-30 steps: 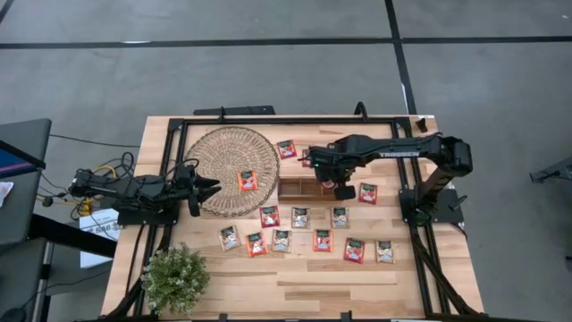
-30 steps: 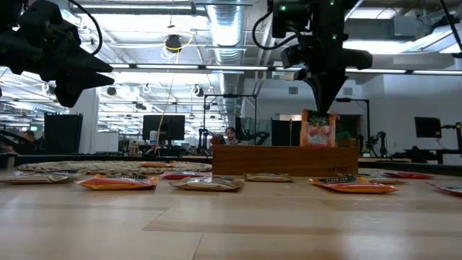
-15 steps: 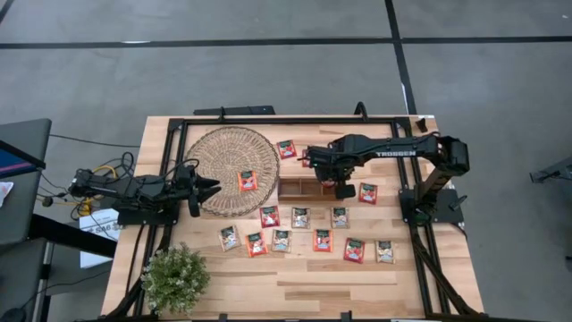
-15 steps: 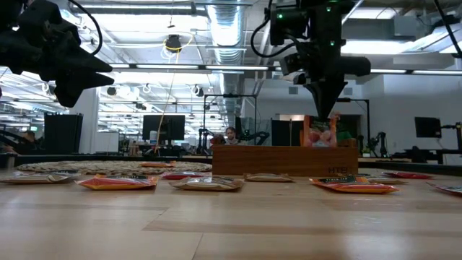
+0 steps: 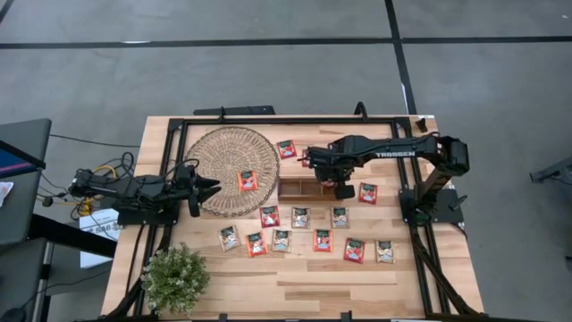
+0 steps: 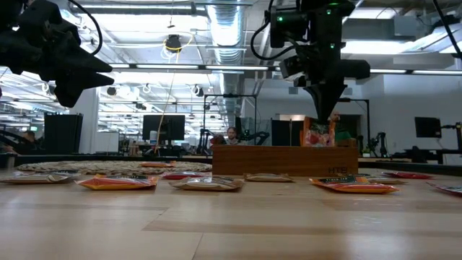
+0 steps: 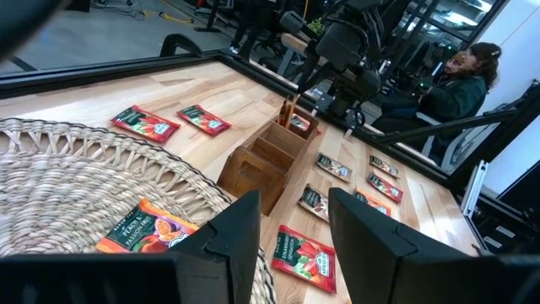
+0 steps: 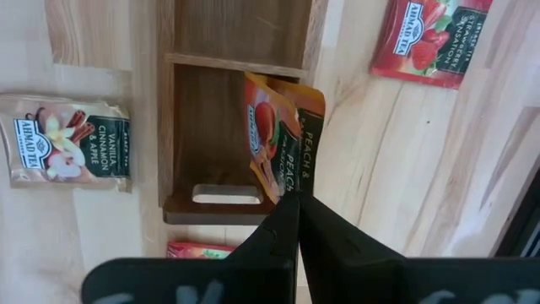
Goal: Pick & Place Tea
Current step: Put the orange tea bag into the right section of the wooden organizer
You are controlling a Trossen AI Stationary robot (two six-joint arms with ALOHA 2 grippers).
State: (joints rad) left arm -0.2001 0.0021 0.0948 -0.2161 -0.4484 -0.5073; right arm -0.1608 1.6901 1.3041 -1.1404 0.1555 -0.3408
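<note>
Tea sachet point(image 8: 283, 135) — pinched by right gripper point(image 8: 295, 203) — over tray point(image 8: 169, 127).

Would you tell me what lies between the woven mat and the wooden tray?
In the high view, only bare table separates the woven mat from the wooden tray; no sachet lies there.

Woven mat point(image 5: 231, 168) left of wooden tray point(image 5: 302, 188); potted plant point(image 5: 175, 277) near corner.

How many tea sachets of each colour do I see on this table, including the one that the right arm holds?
Red-orange square paper tea sachets: 10, including the peach sachet pinched in the fingers of the right gripper and a strawberry sachet half hidden under that arm.
Pale grey-white square paper sachets: 5
Total: 15
</note>
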